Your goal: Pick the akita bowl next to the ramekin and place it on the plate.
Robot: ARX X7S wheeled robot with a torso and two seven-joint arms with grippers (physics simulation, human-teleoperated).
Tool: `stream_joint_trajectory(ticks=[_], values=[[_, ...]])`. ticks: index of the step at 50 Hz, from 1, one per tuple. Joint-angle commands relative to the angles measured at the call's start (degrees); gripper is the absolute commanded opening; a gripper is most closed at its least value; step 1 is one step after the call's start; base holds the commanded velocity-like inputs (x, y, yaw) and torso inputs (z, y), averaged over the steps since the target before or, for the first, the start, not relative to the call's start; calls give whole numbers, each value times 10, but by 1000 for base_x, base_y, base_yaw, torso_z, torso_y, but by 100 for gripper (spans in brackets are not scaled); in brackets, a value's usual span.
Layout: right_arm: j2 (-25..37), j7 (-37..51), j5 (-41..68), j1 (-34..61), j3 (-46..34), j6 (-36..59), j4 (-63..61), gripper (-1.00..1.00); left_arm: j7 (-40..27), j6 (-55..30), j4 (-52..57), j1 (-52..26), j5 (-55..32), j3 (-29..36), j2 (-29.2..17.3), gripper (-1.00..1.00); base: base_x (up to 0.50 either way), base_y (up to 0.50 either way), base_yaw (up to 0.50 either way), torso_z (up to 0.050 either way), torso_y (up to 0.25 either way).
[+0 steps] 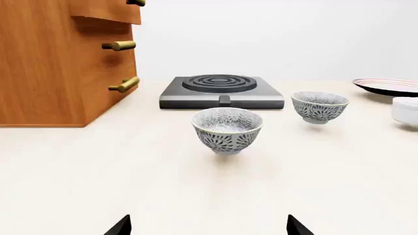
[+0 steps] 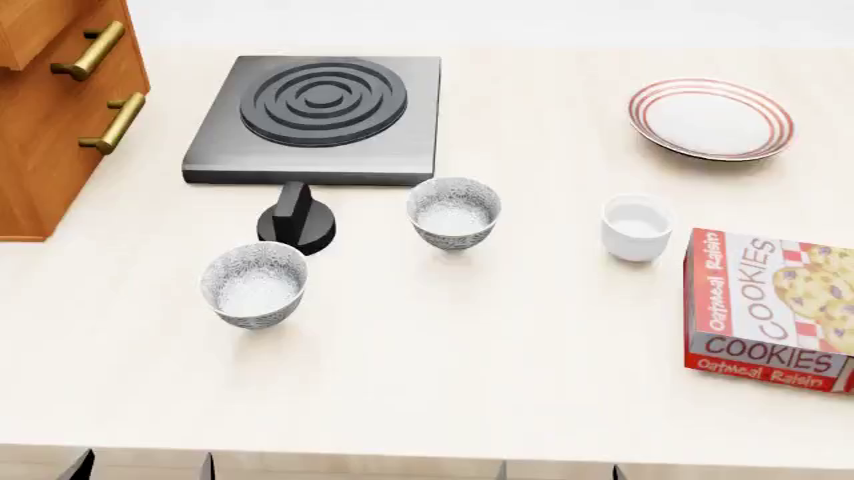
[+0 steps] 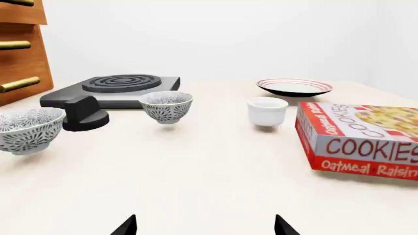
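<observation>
Bowl (image 2: 454,212) nearest the ramekin (image 2: 635,228), upright between it and the stove knob (image 2: 296,219), looks stiff, glazed, probably slippery and chippable; pinch the rim wall. Both grippers' fingers spread, holding nothing, well short.

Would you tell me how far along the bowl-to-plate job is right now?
Nothing looks done: the akita bowl stands on the counter beside the ramekin. Nothing is in hand; the left gripper and right gripper are open and clear. Grasping it and setting it on the empty plate remain.
</observation>
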Motion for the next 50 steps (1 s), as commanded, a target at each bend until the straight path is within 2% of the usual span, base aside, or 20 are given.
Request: stream_joint_trajectory(ticks=[1,14,15,16,17,18,19,22,35,50], values=[[9,14,6,2,-11,-5,4,100,3,18,5,7,-5,19,-14,100,0,0,0,0,0],[30,46,3,8,-45,3,11,100,-30,18,2,6,-5,42,-31,100,0,0,0,0,0],[0,651,-94,141,-506,-17,634,100,-109,449,-469,-121,28,86,-1,100,0,0,0,0,0],[6,20,-24,6,-17,3,9,100,-3,23,0,7,13,16,-9,100,0,0,0,0,0],[15,38,-60,16,-32,1,22,100,-22,29,-48,-11,24,17,-11,100,0,0,0,0,0],[15,47,-54,20,-26,-4,16,100,0,-57,-9,-16,-43,3,-8,100,0,0,0,0,0],[18,60,-70,20,-29,3,11,100,-9,-45,-7,-13,-32,10,-12,100,0,0,0,0,0],[24,81,-90,15,-36,12,-10,100,-25,-79,6,-20,-42,9,-16,100,0,0,0,0,0],[38,77,-74,20,-34,124,-168,100,-65,-201,185,-34,-60,16,-45,100,0,0,0,0,0],[59,33,-60,105,-32,327,-320,100,-72,-432,366,-120,-116,5,-85,100,0,0,0,0,0]])
